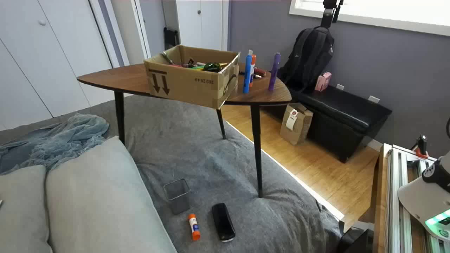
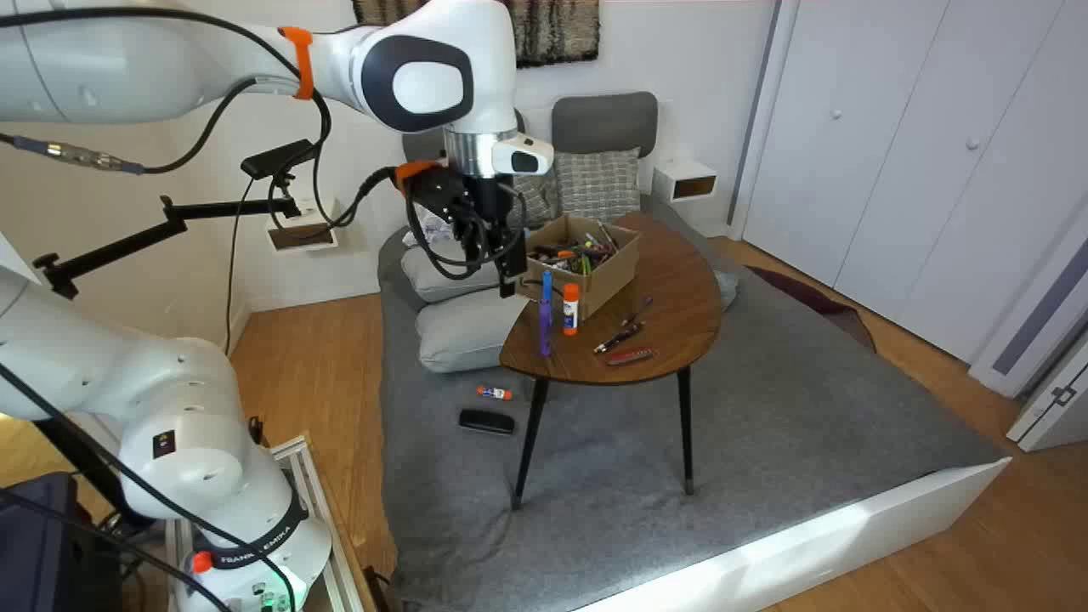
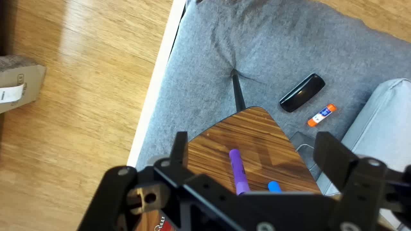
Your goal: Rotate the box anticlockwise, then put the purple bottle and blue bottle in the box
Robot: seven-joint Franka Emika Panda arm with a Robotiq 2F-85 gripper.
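Observation:
The brown cardboard box stands on the wooden table, holding many pens and small items; it also shows in an exterior view. The slim purple bottle stands upright near the table's end, also in an exterior view and the wrist view. The blue bottle stands upright between it and the box; only its end shows in the wrist view. My gripper is open and empty, above the bottles. It also shows in an exterior view. The box is not clearly visible in the wrist view.
An orange-and-white glue stick stands beside the blue bottle. Pens and a red item lie on the table. A glue stick, black case and mesh cup are on the grey bed below.

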